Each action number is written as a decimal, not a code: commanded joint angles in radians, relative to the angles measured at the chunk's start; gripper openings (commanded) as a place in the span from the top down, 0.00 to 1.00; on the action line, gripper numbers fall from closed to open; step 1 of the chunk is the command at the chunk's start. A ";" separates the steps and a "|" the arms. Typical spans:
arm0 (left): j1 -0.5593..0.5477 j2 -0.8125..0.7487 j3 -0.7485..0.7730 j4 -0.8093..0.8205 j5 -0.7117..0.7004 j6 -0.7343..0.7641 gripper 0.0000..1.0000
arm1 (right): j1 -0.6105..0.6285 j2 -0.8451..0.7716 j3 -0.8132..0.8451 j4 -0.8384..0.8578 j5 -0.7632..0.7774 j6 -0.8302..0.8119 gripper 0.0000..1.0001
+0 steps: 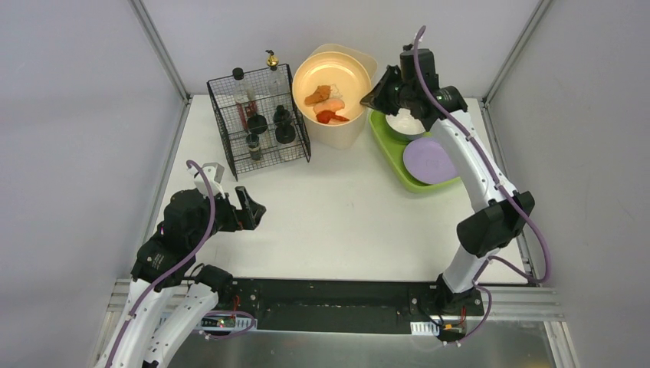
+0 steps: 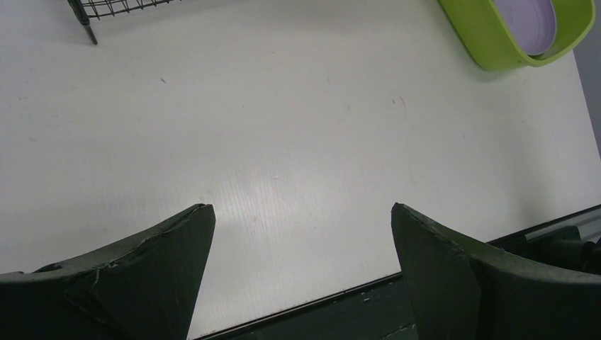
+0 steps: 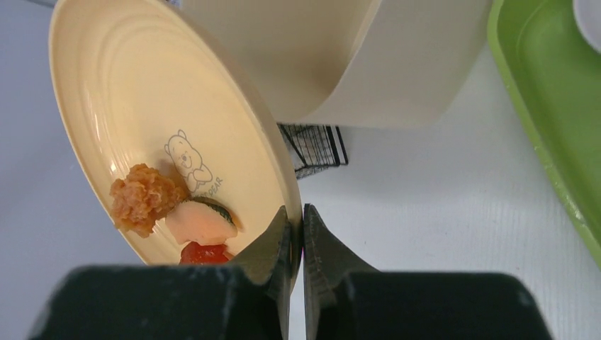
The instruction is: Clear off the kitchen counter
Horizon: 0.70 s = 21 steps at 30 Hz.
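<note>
Plate (image 1: 337,73) rim pinched by right gripper (image 3: 296,212) at top centre; left gripper (image 2: 301,207) gapes wide at lower left.

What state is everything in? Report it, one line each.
left gripper: open, empty, above the kitchen counter.
right gripper: shut on the rim of the cream plate.
cream plate: held over the bin, food on it.
bin: upright, open-topped.
green tray: holds purple plate and white bowl.
wire rack: upright, bottles inside.
</note>
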<state>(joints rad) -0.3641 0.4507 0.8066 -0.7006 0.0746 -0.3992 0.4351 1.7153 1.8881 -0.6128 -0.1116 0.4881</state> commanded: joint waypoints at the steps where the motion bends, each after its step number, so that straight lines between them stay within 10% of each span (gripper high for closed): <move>1: 0.014 0.010 -0.001 -0.006 0.026 0.028 0.00 | -0.027 0.051 0.180 -0.013 -0.001 0.037 1.00; 21: 0.017 0.010 0.001 -0.005 0.048 0.028 0.00 | -0.121 0.309 0.529 0.022 0.188 0.040 1.00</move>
<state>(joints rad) -0.3637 0.4580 0.8066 -0.7006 0.1040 -0.3988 0.3290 2.0289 2.3592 -0.7074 0.0193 0.5003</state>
